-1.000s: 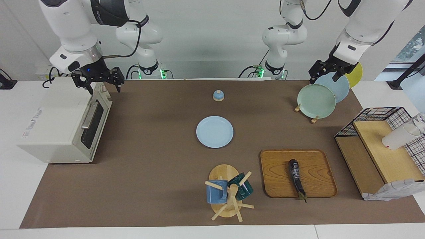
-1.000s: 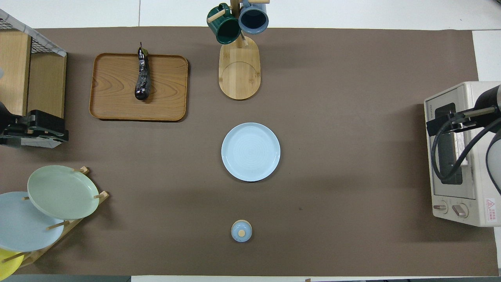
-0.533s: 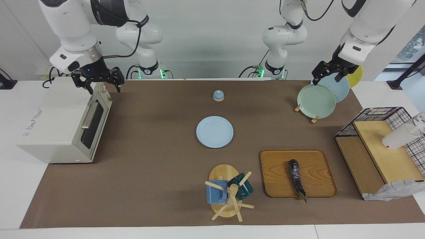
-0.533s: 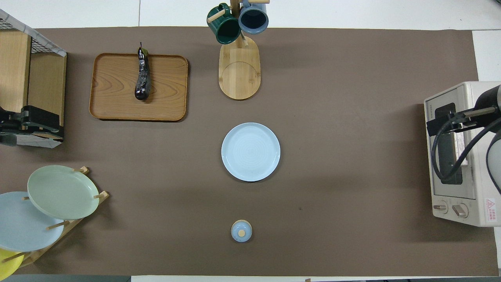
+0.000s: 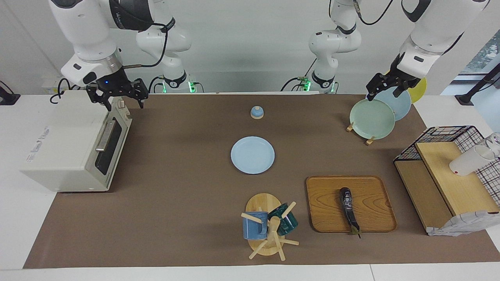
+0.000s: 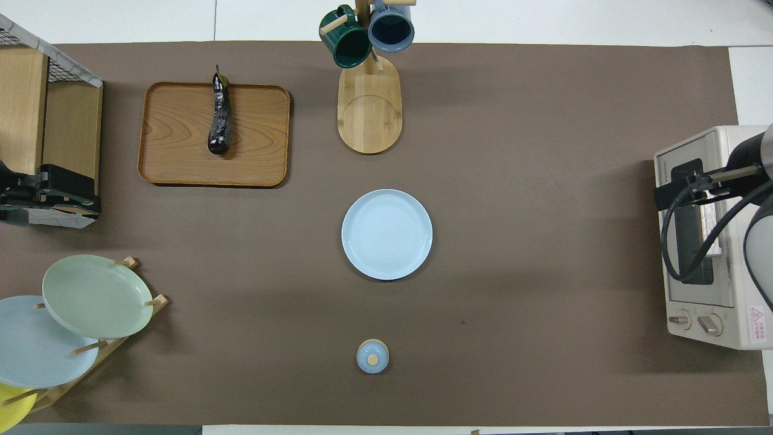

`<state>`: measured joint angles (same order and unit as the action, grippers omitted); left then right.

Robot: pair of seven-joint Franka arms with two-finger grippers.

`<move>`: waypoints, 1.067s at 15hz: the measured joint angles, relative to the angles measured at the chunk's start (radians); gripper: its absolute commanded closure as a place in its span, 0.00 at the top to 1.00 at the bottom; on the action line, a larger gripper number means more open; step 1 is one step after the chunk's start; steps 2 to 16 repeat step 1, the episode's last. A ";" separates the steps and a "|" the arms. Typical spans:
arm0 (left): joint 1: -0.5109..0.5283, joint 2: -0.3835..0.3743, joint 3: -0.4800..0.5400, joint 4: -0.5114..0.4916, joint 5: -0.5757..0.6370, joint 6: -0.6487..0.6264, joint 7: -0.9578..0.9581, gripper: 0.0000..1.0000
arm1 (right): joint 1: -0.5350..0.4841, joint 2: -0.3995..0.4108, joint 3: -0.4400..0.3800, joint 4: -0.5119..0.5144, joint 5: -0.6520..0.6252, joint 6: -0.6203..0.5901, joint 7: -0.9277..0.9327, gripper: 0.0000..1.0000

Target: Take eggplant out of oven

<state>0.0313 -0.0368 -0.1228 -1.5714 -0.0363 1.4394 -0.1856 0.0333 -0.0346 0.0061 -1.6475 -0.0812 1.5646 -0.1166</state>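
Note:
The eggplant (image 5: 349, 208) is dark purple and glossy. It lies on the wooden tray (image 5: 324, 203), out of the oven; it also shows in the overhead view (image 6: 220, 115). The off-white oven (image 5: 66, 144) stands at the right arm's end of the table with its door shut; it also shows in the overhead view (image 6: 706, 254). My right gripper (image 5: 117, 99) hangs open and empty over the oven's top corner nearest the robots. My left gripper (image 5: 386, 89) is open and empty, up over the plate rack.
A light blue plate (image 5: 252, 155) lies mid-table, a small blue lid (image 5: 257, 112) nearer the robots. A mug tree (image 5: 269, 228) stands beside the tray. The plate rack (image 5: 372, 119) and a wire-and-wood shelf (image 5: 445, 183) with a white cup (image 5: 468, 160) are at the left arm's end.
My left gripper has barely moved over the plate rack. My right gripper has barely shifted above the oven. The eggplant and the oven door have not moved.

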 measured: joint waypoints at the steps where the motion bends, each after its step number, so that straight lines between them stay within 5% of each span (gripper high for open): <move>1: 0.000 0.000 0.000 -0.007 0.000 0.004 0.000 1.00 | 0.000 0.000 0.000 0.000 0.000 0.000 0.000 1.00; 16: 0.000 0.000 0.000 -0.007 0.000 0.004 0.000 1.00 | 0.000 0.000 0.000 0.000 0.000 0.000 0.000 1.00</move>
